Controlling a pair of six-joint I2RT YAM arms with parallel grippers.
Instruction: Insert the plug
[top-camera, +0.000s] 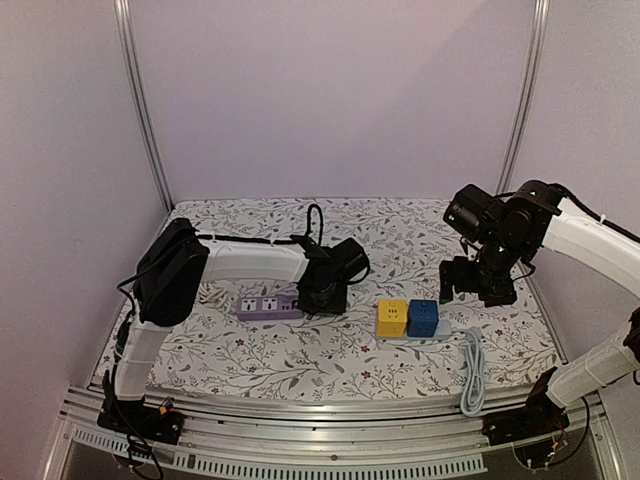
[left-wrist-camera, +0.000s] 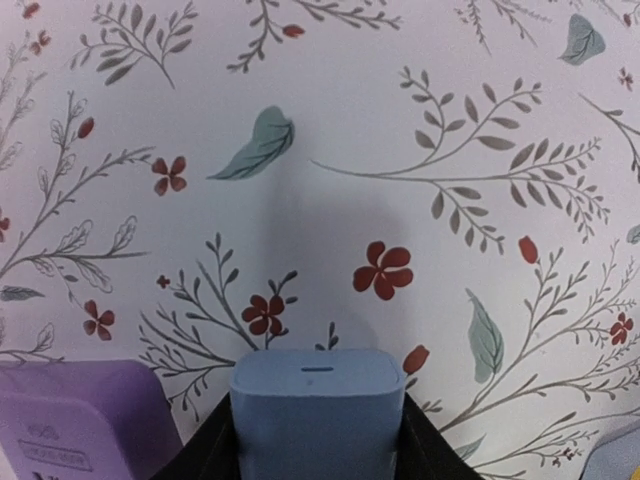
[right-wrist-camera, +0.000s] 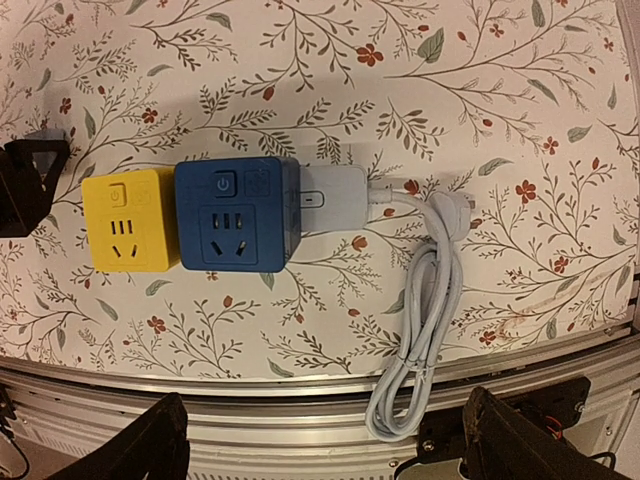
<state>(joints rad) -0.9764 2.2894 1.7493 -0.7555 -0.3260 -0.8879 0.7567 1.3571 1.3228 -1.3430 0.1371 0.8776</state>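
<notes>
My left gripper (top-camera: 322, 298) is shut on a light blue plug block (left-wrist-camera: 318, 412), held low over the floral cloth just right of a purple power strip (top-camera: 268, 306), whose corner shows in the left wrist view (left-wrist-camera: 75, 425). A yellow socket cube (top-camera: 391, 318) and a blue socket cube (top-camera: 423, 318) sit side by side at centre right; both show in the right wrist view, yellow (right-wrist-camera: 125, 219) and blue (right-wrist-camera: 236, 213). A white power strip runs under both cubes and out past the blue cube's right side. My right gripper (right-wrist-camera: 325, 445) is open and empty, raised above the cubes.
A grey-white cable (right-wrist-camera: 425, 320) runs from the white power strip and hangs bundled over the table's front metal rail (right-wrist-camera: 300, 400). Metal frame posts (top-camera: 145, 110) stand at the back corners. The floral cloth (top-camera: 260, 350) covers the table.
</notes>
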